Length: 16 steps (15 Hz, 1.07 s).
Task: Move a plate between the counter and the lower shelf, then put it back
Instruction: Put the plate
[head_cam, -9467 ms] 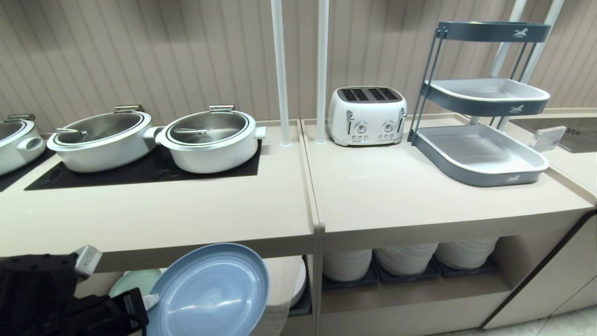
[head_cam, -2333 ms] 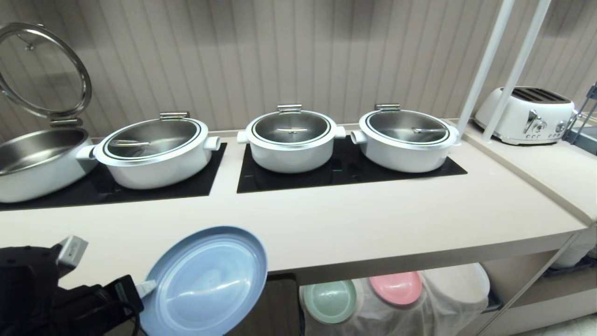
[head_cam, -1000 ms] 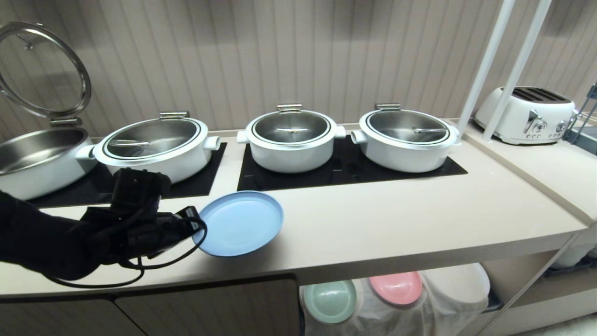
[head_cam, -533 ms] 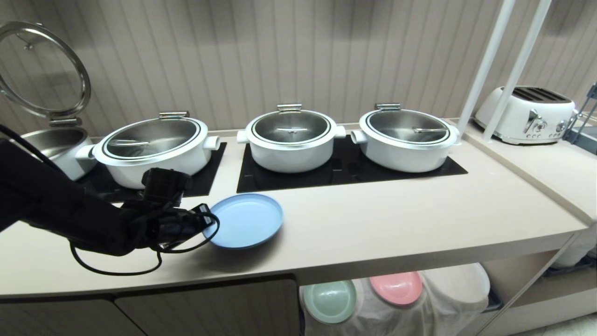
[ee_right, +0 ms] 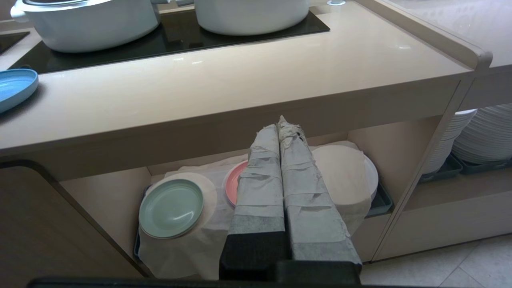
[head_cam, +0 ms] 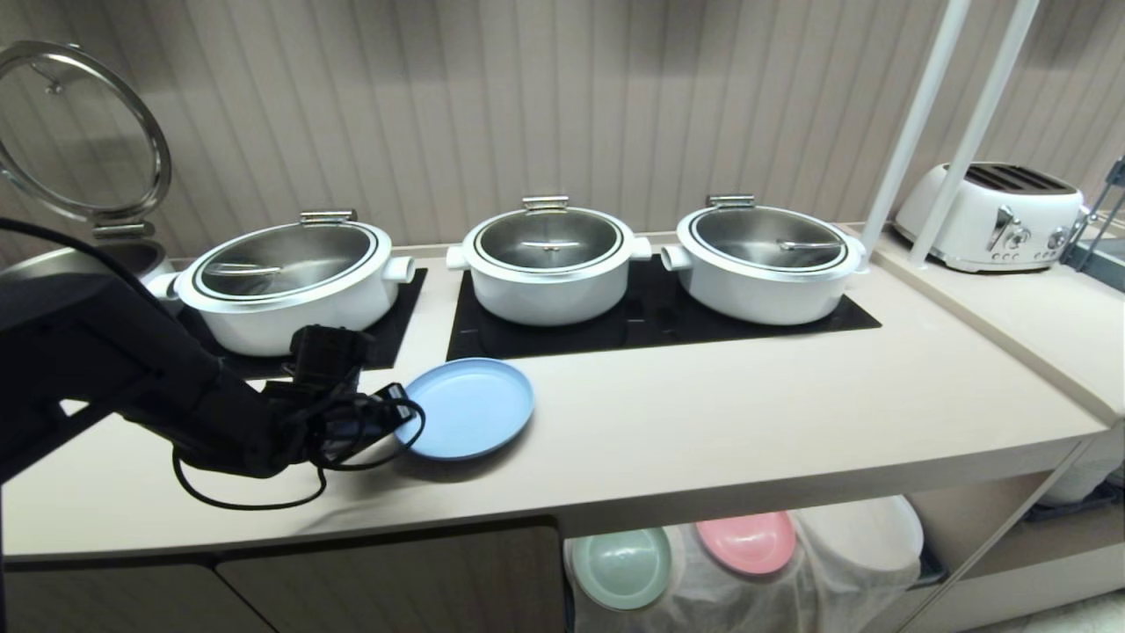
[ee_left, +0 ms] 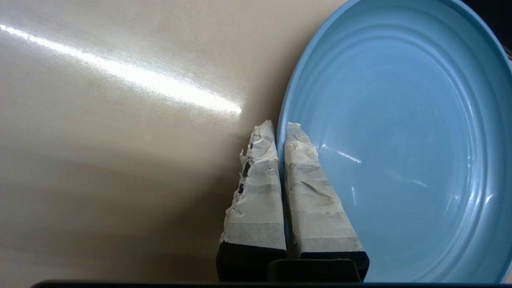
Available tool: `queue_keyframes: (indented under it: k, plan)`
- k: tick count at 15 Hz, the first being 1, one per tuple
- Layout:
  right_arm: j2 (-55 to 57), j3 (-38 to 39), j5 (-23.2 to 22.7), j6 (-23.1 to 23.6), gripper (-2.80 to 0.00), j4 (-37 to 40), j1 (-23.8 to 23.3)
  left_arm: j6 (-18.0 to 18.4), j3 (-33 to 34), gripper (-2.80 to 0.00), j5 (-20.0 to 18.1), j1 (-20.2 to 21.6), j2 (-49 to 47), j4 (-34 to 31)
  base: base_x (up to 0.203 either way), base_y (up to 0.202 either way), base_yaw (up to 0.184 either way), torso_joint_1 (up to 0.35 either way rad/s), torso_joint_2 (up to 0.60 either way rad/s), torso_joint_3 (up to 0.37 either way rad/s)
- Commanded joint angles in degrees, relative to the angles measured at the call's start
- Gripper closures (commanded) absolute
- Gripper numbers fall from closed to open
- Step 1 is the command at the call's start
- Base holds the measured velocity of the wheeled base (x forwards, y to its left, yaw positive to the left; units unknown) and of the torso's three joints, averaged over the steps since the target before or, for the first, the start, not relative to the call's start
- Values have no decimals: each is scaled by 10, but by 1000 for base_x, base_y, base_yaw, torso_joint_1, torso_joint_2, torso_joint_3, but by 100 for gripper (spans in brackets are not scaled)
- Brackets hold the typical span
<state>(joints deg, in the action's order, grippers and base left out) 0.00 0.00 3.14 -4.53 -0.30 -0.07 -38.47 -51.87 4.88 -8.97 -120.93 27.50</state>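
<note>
While my left gripper (head_cam: 397, 420) reaches in low from the left over the tabletop (head_cam: 703, 422), its taped fingers (ee_left: 308, 188) pinch the near-left rim of the light-blue plate (head_cam: 466, 407), one finger over the rim and one outside it, clenched tight on the edge. That plate sits low over the beige surface toward its left half, just in front of the gap between two black cooktop panels (head_cam: 650, 330), its right side close to the surface; whether it rests fully flat I cannot tell. A black cable (head_cam: 255, 497) loops beneath my left forearm.

Behind the plate, three lidded white pots (head_cam: 547, 259) stand in a row on the black glass, and a fourth pot at far left has its glass lid (head_cam: 83, 132) tipped up. At the far right, a white toaster (head_cam: 1002, 215) sits on the neighbouring section, behind two slanting white poles (head_cam: 914, 123).

My right gripper (ee_right: 282, 124) hangs idle below the tabletop's front edge, its taped fingers pressed together on nothing, pointing toward the lower shelf (ee_right: 120, 188). In that recess a mint-green plate (ee_right: 171, 208) and a pink plate (ee_right: 233, 186) lie tilted on a draped white cloth (ee_right: 184, 248), the pink one partly hidden behind my fingers. Further right, in the next recess, stacks of white plates (ee_right: 484, 136) rest on dark trays.
</note>
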Motion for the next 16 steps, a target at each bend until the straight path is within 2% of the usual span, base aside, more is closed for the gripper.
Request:
queue_keyframes:
  k: [1,9,10,16]
  plan:
    - [0,0,0,0,0,0,0,-2,-3,0,0,0,-17,3,0,0,0,0,0,0]
    - [0,0,0,0,0,0,1,-1,-3,0,0,-2,-22,3,0,0,0,0,0,0]
    - [0,0,0,0,0,0,0,-1,-3,-280,0,-3,-21,3,0,0,0,0,0,0]
    - [0,0,0,0,0,0,0,-4,-14,-280,0,1,-21,4,0,0,0,0,0,0]
